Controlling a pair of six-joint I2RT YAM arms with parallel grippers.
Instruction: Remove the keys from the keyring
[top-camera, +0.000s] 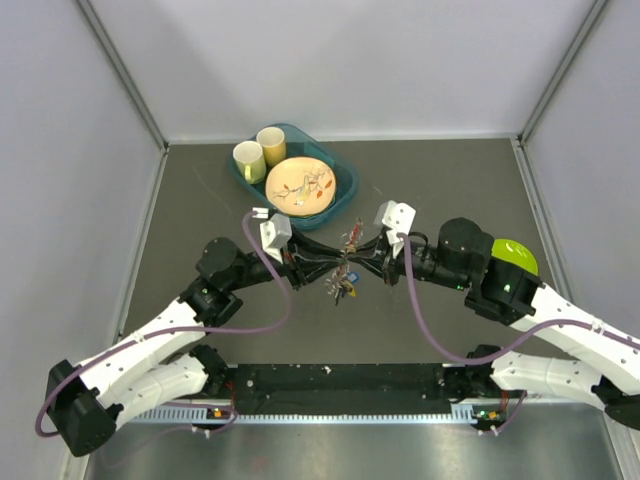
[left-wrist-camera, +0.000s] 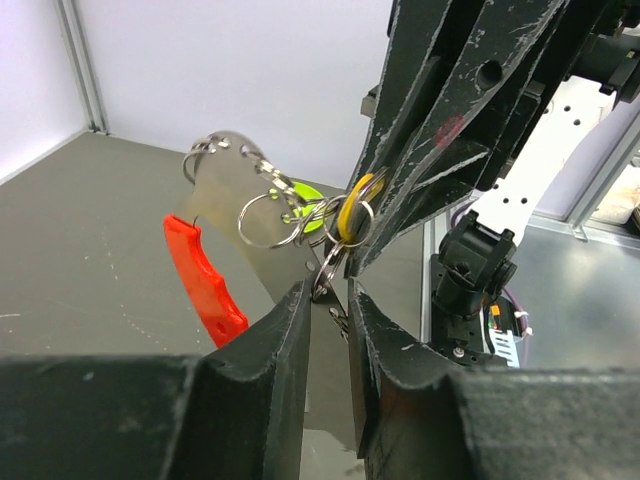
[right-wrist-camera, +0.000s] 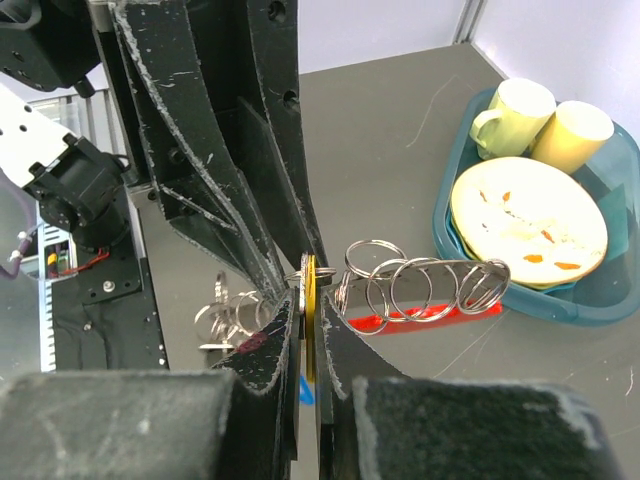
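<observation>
Right end effector clamps yellow key; left end effector apart; tray holds 2 cups, plate.

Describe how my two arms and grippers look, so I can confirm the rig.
The left arm and right arm have white, hole-dotted links and black joints. A mauve cable loops along each, and a white camera mount sits on each wrist. The fingers are black, flat and tapered, flecked with pale scuffs; one right finger carries a pink smudge.
</observation>
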